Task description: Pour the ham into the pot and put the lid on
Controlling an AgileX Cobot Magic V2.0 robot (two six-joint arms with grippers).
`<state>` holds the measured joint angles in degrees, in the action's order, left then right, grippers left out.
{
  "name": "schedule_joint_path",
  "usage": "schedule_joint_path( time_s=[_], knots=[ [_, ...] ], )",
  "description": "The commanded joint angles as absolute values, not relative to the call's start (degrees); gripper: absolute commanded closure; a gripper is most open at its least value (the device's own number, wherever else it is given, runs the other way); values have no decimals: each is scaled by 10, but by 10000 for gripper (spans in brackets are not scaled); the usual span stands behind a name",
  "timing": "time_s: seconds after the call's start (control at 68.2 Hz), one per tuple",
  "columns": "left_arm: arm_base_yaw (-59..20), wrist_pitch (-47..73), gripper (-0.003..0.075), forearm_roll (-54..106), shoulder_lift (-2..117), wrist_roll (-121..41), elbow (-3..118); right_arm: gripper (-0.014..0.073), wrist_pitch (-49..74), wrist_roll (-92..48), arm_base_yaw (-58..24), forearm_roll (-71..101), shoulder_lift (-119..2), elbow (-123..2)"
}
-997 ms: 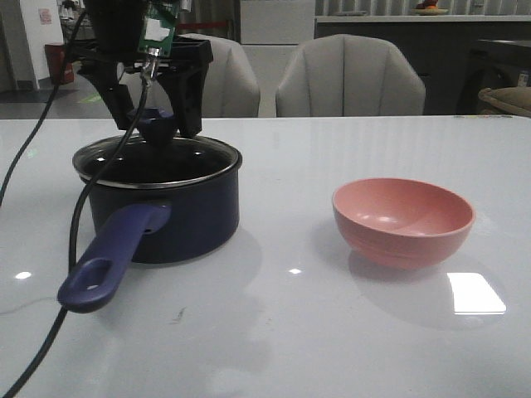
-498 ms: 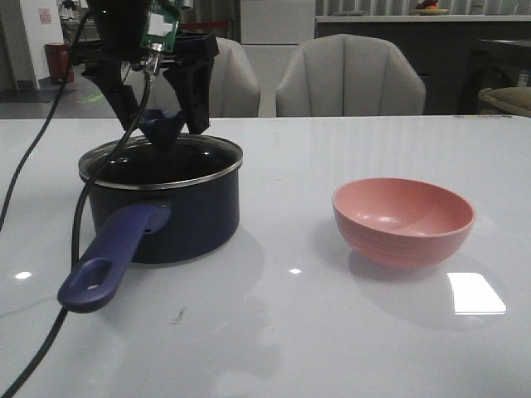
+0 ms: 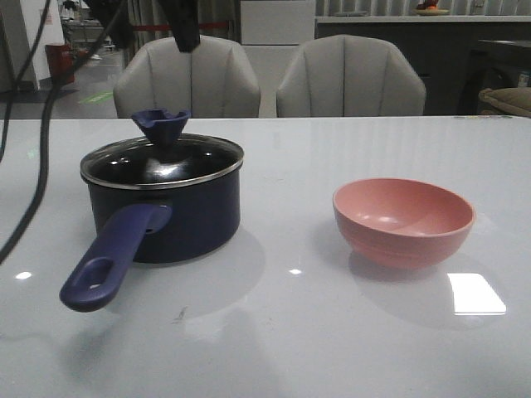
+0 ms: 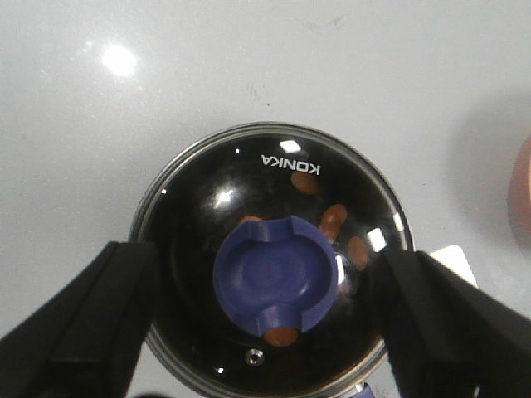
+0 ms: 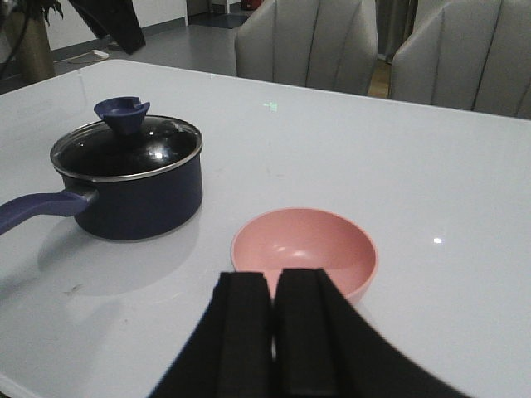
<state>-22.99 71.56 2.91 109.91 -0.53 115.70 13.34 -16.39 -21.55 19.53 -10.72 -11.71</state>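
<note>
The dark navy pot point(image 3: 170, 220) stands on the left of the table, its purple-blue handle point(image 3: 112, 253) pointing toward the front. The glass lid point(image 3: 162, 162) sits level on its rim, blue knob point(image 3: 160, 126) upright. Through the glass I see orange-pink ham bits point(image 4: 334, 217) inside the pot point(image 4: 166, 332). My left gripper point(image 4: 265, 323) hangs open well above the knob point(image 4: 276, 274), touching nothing; only its fingertips point(image 3: 187, 35) show at the top of the front view. My right gripper point(image 5: 274, 282) is shut and empty, just in front of the pink bowl point(image 5: 303, 249).
The pink bowl point(image 3: 404, 220) stands empty on the right of the table, well apart from the pot. Two grey chairs point(image 3: 348, 79) are behind the far edge. A black cable point(image 3: 37, 157) hangs down left of the pot.
My left gripper has let go of the knob and risen almost out of the front view. The lid now rests on the pot.
</note>
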Motion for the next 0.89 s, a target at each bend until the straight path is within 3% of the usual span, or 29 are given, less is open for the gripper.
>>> schedule_joint_path(
  time_s=[0.0, 0.278, 0.63, 0.879],
  knots=[
    [-233, 695, 224, 31, 1019, -7, 1142, 432, 93, -167, -216, 199, -112, -133],
    [-237, 616, 308, 33, 860, -22, 992, 434, 93, -167, -216, 199, -112, -133],
    [-237, 485, 396, 31, 613, -22, 714, 434, 93, -167, -216, 199, -112, -133],
    [-237, 400, 505, 34, 449, -22, 542, 434, 93, -167, -216, 199, -112, -133]
  ],
)
